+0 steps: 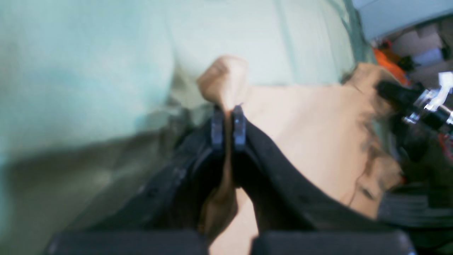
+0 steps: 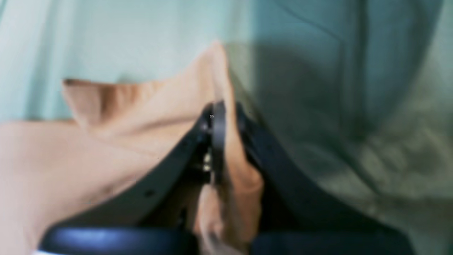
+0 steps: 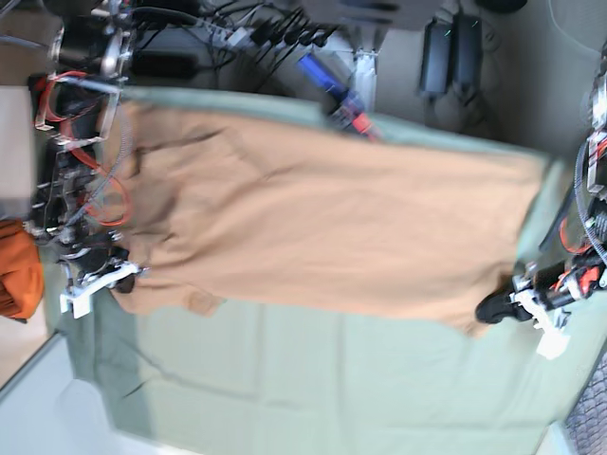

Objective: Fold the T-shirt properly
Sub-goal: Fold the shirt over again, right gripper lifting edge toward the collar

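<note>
The peach T-shirt (image 3: 322, 227) is stretched out across the pale green table cloth (image 3: 313, 379), held at two lower corners. My left gripper (image 3: 495, 308), on the base view's right, is shut on one corner; in the left wrist view (image 1: 228, 118) a fold of T-shirt (image 1: 311, 134) sticks out past the closed jaws. My right gripper (image 3: 119, 282), on the base view's left, is shut on the other corner; in the right wrist view (image 2: 226, 120) the T-shirt (image 2: 124, 141) is pinched between the jaws. The neck label is not in view.
A darker orange cloth bundle (image 3: 17, 267) lies off the table's left edge. Cables, power bricks and a stand (image 3: 365, 66) crowd the far side. The right arm's frame (image 3: 81, 142) stands at the left and the left arm's wiring (image 3: 593, 227) at the right edge.
</note>
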### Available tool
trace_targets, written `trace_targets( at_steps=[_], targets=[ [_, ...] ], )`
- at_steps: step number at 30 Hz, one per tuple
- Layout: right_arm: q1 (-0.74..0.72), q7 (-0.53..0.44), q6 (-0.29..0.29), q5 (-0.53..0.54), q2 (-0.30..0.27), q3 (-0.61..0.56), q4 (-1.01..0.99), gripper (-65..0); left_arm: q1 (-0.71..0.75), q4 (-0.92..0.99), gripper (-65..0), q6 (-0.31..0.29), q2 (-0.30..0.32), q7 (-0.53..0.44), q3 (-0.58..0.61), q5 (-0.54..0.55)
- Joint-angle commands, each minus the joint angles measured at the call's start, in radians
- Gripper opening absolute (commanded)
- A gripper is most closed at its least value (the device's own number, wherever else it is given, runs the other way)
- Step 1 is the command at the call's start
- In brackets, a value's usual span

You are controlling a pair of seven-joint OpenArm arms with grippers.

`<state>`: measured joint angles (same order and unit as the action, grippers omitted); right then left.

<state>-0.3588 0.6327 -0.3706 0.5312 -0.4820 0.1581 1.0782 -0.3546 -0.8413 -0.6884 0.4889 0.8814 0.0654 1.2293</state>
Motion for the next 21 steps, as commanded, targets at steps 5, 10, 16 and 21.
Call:
trace_targets(
  at_steps=[5, 10, 16, 21],
  targets=[
    [0.114, -0.018, -0.098, 0.034, -0.077, 0.007, 0.167, -65.0, -0.009, -0.018, -65.0, -0.01, 0.053, 0.089, -0.004, 0.149],
    [0.223, -0.018, -0.097, 0.035, -0.094, 0.044, 0.265, -65.0, 0.04, -0.055, -65.0, -0.01, 0.088, 0.148, -0.004, 0.217],
    [0.311, 0.003, -0.098, 0.094, -0.094, 0.151, 0.315, -65.0, 0.164, -0.256, -65.0, -0.01, 0.141, 0.163, -0.004, 0.233],
    [0.373, 0.027, -0.098, 0.132, -0.094, 0.21, 0.343, -65.0, 0.223, -0.352, -65.0, -0.01, 0.158, 0.163, -0.004, 0.232]
  ],
)
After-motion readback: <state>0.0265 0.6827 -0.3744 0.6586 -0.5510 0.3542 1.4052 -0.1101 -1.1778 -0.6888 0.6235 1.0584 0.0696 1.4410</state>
